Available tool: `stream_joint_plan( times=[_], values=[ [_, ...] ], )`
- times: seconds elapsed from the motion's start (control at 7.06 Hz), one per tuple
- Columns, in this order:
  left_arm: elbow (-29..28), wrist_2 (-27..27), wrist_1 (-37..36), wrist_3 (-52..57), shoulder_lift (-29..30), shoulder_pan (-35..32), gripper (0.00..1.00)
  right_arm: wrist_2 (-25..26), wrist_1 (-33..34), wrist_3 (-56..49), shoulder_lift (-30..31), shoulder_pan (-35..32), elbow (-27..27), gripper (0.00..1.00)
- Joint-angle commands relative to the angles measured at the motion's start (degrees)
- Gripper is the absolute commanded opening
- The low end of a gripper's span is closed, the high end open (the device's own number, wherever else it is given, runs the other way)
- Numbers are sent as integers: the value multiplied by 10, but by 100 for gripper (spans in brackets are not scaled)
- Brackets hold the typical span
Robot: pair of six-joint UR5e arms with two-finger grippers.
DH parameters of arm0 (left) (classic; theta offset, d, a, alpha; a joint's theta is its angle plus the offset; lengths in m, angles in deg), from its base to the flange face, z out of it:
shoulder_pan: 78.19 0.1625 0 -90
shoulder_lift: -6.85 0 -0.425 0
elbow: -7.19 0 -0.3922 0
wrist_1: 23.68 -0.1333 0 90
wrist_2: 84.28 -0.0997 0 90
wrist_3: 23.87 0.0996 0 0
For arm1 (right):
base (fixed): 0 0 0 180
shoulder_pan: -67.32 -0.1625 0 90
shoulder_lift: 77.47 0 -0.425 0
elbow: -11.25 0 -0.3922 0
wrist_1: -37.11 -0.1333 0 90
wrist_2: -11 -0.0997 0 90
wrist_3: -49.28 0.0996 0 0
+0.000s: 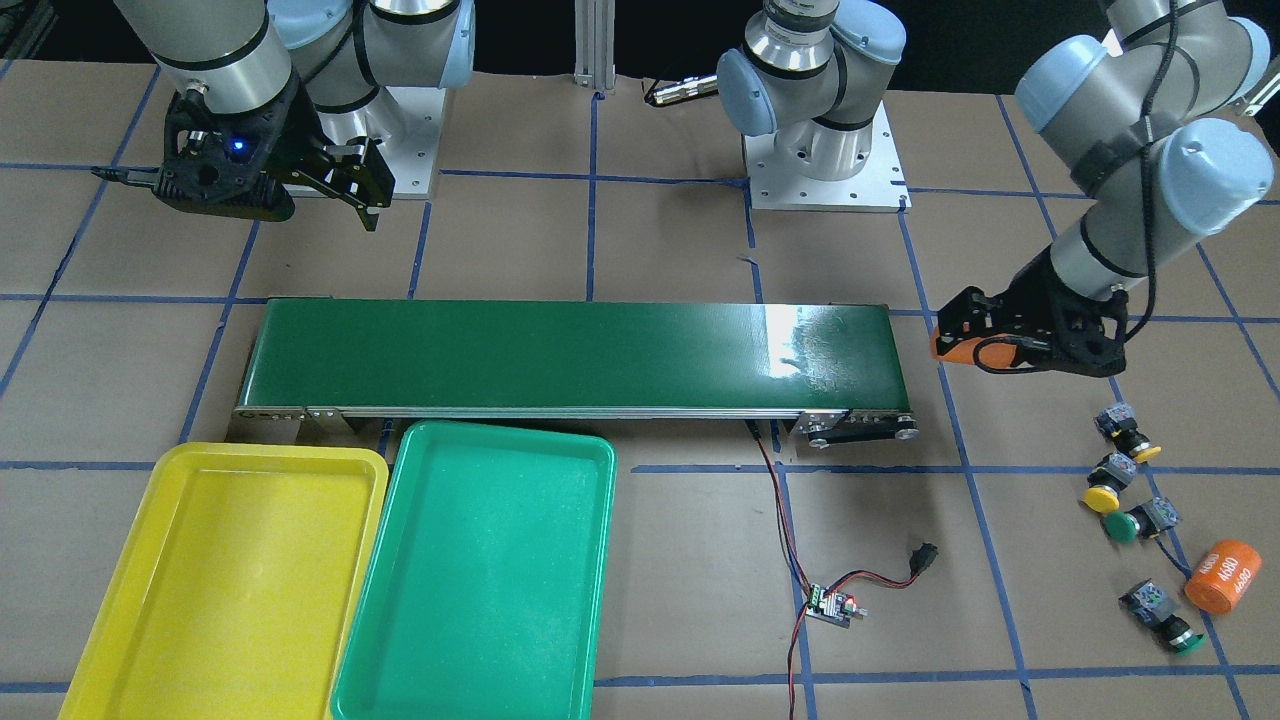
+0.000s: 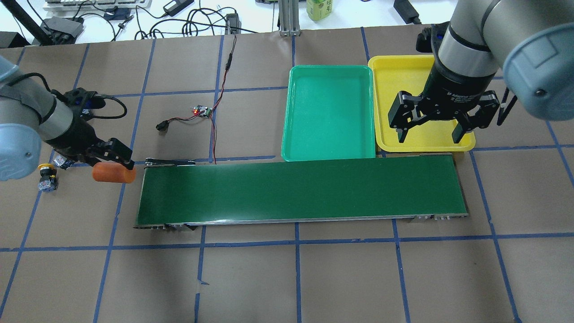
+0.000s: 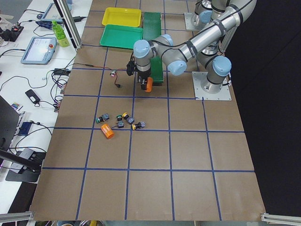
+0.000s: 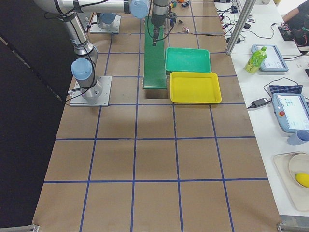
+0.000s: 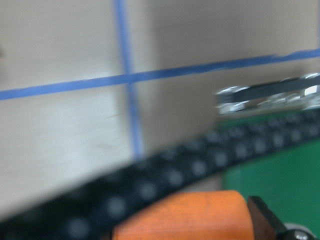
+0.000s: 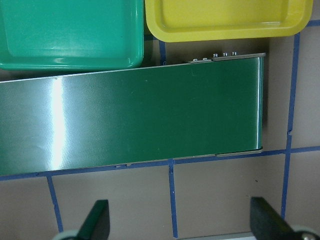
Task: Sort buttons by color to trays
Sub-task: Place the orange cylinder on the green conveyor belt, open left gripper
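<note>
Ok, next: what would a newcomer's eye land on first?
The long dark green conveyor belt across the table's middle, with a yellow plastic tray and a green plastic tray side by side along it. Then the left gripper, holding an orange cylinder beside the belt's end, not one of the mushroom-capped buttons.

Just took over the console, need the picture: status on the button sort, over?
Left gripper shut on orange cylinder, not a button, by conveyor end. Right gripper open, empty. Four buttons on table, none in trays.

Table (image 1: 680,560) with conveyor belt (image 1: 560,355), trays (image 1: 480,570), buttons (image 1: 1122,527)
</note>
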Motion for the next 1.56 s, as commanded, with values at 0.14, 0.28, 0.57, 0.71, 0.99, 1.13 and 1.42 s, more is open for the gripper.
stream_joint_plan(
  times=[0.14, 0.28, 0.57, 0.71, 0.99, 1.13, 1.42],
  values=[
    [26, 12, -6, -115, 11, -77, 9, 1, 0, 0, 0, 0, 0, 100],
    [40, 9, -4, -125, 15, -83, 38, 1, 1, 0, 0, 0, -1, 100],
    [46, 13, -8, -142, 17, -82, 100, 0, 0, 0, 0, 0, -1, 100],
    [39, 8, -7, -156, 15, -81, 100, 1, 1, 0, 0, 0, -1, 100],
    [-21, 5, 28, -129, 16, -31, 100, 1, 0, 0, 0, 0, -1, 100],
    [-32, -3, 36, -65, 20, 4, 100, 1, 0, 0, 0, 0, -1, 100],
    [-44, -40, -9, 102, 62, 122, 100, 0, 0, 0, 0, 0, 0, 100]
  ],
)
